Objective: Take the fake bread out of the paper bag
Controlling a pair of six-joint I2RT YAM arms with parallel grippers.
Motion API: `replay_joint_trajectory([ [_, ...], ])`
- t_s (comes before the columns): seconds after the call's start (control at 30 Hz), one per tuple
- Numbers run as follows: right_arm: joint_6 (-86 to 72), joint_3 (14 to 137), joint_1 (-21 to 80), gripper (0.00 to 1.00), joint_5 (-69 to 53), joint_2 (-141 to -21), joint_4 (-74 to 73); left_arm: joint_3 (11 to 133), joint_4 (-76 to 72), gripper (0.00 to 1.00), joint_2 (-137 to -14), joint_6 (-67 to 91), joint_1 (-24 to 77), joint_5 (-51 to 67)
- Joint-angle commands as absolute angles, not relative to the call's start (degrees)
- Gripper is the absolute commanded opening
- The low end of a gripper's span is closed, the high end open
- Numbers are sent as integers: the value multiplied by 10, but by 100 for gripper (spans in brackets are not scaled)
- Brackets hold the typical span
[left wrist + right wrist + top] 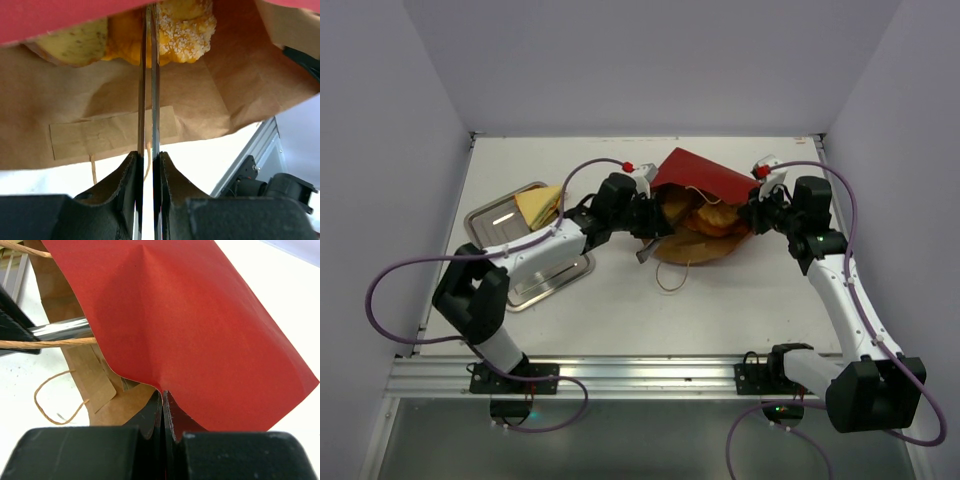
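Observation:
The dark red paper bag (695,175) lies on its side at mid-table, its mouth facing the near side. My right gripper (748,213) is shut on the bag's upper red rim (200,340) and holds the mouth open; in its wrist view the gripper (163,392) pinches the paper edge. My left gripper (645,222) is shut on metal tongs (148,90), whose thin blades reach into the kraft inside (100,100) up to a sugared orange roll (185,30) and a pale piece (75,45). Bread shows in the mouth (705,215). A pale-yellow sandwich wedge (538,205) lies on the tray.
The square metal tray (495,220) sits left of the bag, partly under my left arm. A tan cord handle (670,275) loops on the table before the bag; it also shows in the right wrist view (50,405). A metal rail (640,375) runs along the near edge.

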State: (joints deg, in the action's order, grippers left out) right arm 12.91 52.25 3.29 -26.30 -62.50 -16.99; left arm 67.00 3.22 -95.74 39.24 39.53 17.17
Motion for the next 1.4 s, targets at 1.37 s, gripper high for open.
replay_joint_trajectory([
  [1.37,80,527,3,0,-222,-615,-120,490,258,0,-449,381,396,143],
])
